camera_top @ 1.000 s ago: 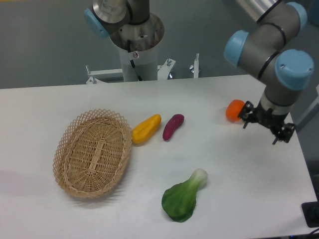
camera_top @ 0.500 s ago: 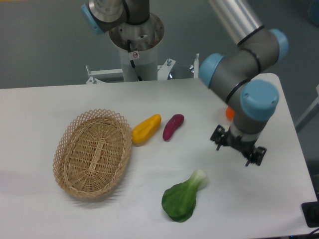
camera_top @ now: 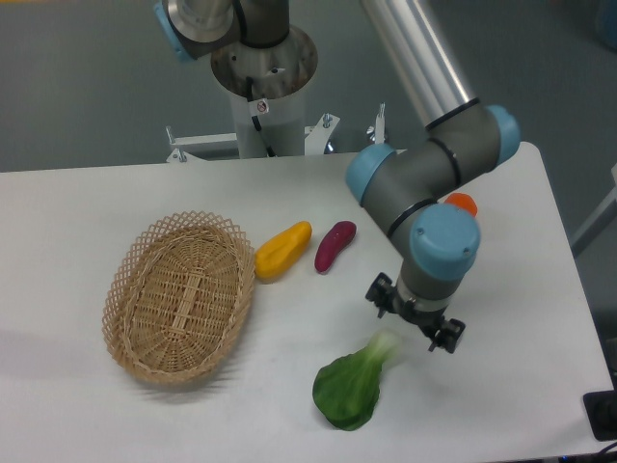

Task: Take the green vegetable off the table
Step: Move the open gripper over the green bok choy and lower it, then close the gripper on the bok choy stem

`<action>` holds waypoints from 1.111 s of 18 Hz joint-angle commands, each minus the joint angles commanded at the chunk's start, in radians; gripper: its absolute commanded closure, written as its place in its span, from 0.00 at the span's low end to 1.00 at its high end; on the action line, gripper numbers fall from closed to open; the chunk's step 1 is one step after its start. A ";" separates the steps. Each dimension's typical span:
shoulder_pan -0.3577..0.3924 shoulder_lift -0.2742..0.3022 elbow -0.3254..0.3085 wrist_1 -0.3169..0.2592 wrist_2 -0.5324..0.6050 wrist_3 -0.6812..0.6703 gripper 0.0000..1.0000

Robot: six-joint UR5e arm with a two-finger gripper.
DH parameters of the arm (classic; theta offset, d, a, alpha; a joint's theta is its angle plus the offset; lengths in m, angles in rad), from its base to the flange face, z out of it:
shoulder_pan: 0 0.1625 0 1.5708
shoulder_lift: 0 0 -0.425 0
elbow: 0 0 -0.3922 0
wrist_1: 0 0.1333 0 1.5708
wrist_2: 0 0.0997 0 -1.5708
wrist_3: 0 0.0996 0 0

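Near the front edge of the white table (camera_top: 77,222), the green vegetable (camera_top: 352,382) is lying flat, its broad dark leaf toward me and its pale stem pointing up and to the right. I am holding the gripper (camera_top: 415,316) just above that stem end, apparently not touching it. From this angle I can make out two dark ends of the tool head, one at either side of the wrist, but I cannot tell how wide the fingers are standing, so I am treating the opening as unknown.

I am judging this to be the approach before the grasp. To do it well, I am thinking the tool should be centred over the thicker part where stem meets leaf, not over the thin leaf edge, which would likely fold or slip. The fingers should be straddling the vegetable across its narrow width, so I am planning to check the wrist rotation against the stem's diagonal line before descending. The glossy surface looks slippery, so a slow, straight descent and a firm close seem wise.

Other items are lying well apart: the wicker basket (camera_top: 179,298), the yellow pepper-like piece (camera_top: 282,250), the purple eggplant-like piece (camera_top: 335,245), and an orange piece (camera_top: 464,203) partly hidden behind the arm.
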 joint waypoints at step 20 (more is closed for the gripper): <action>-0.044 -0.072 -0.020 0.120 0.008 -0.037 0.05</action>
